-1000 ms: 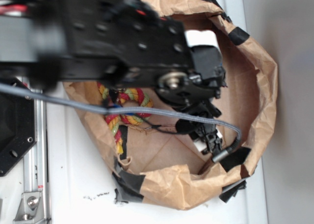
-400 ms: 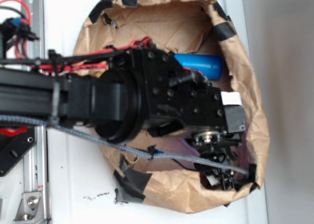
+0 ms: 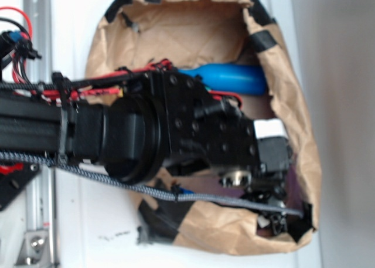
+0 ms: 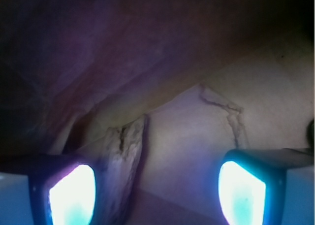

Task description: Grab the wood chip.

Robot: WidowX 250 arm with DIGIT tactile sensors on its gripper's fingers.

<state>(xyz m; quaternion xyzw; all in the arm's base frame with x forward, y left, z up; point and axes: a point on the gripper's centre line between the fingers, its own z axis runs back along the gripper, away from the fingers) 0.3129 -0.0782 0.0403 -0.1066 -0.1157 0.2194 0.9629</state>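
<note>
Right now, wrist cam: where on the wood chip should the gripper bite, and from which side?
Grip the wood chip across its narrow width, coming straight down from above. It shows as a slim upright sliver close to the left finger, well off-centre in the open gripper, so shift left first. Its thickness is hard to judge.

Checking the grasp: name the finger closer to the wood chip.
The finger at the wrist view's left: the wood chip lies right beside it; the other finger stands apart.
</note>
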